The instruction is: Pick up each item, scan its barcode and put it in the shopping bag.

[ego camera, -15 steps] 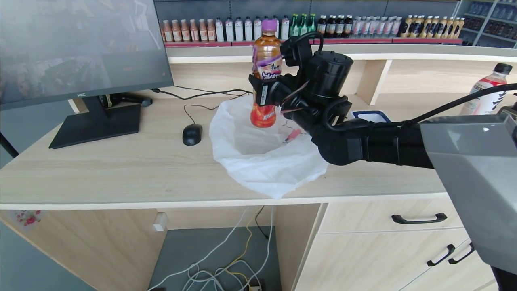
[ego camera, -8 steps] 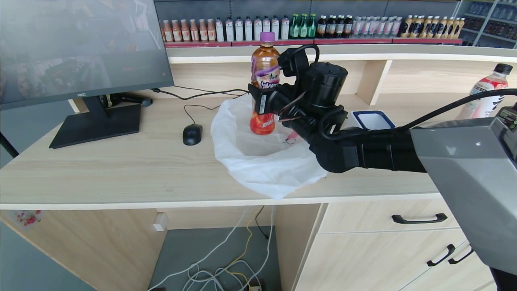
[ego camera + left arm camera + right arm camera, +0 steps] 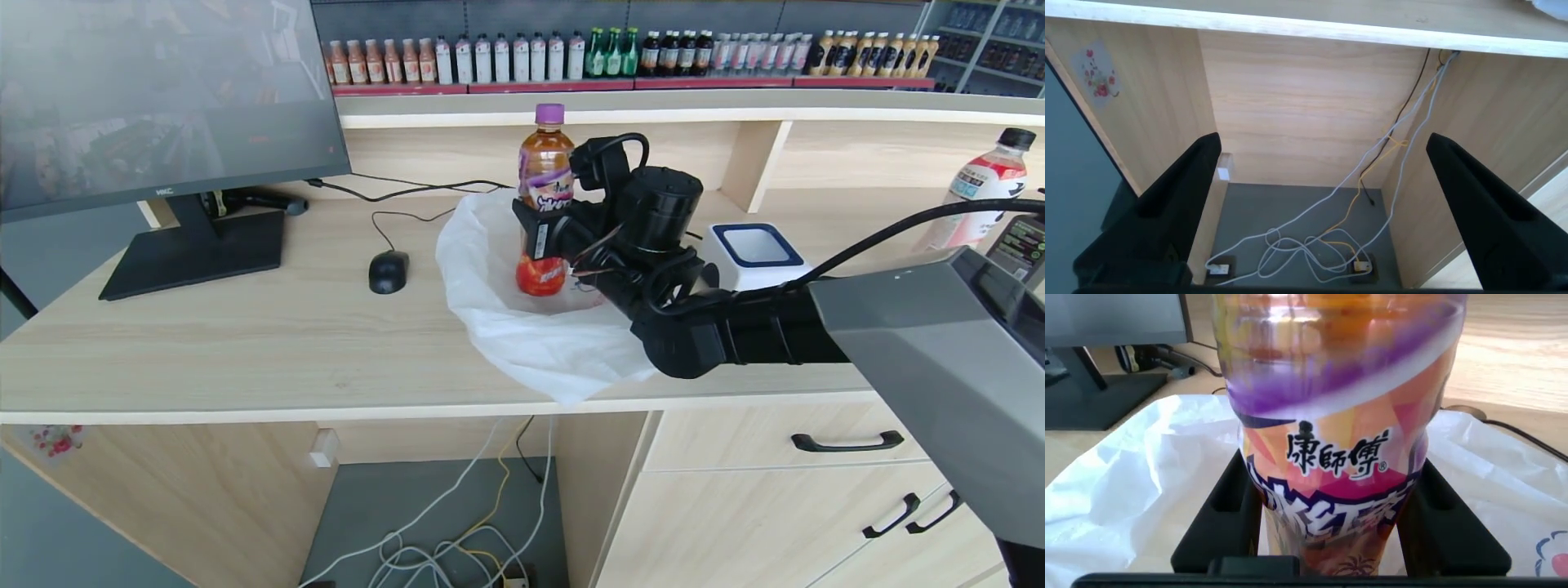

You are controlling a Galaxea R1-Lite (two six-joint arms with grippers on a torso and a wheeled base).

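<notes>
The right arm has come down and drawn slightly toward the robot over the last second, so the orange drink bottle (image 3: 545,175), which was held high above the shopping bag (image 3: 539,347), now has its red lower end sunk into the bag's open mouth, and the blue-rimmed white scanner (image 3: 753,249) behind the arm is in fuller view. The right gripper (image 3: 544,234) clamps the bottle around the lower part of its label, fingers closed against both sides, and keeps it upright with the purple cap on top. From the right wrist view the bottle (image 3: 1339,441) stands between the two black fingers (image 3: 1221,514), with the crumpled white bag (image 3: 1135,474) spread beneath and around it. Whether the bottle's base touches the bag's bottom cannot be told. The bag lies on the wooden counter (image 3: 245,343), near its front edge, with one fold hanging just over the edge. To the bag's left sit a black mouse (image 3: 389,271) and, farther left, a monitor (image 3: 163,90) on its stand. A second bottle (image 3: 984,188) with a black cap stands at the far right of the counter, well apart from the bag. The left gripper (image 3: 1327,212) hangs below the counter's level, facing the recess under it where cables (image 3: 1323,245) lie on the floor; its fingers are spread wide and hold nothing.
</notes>
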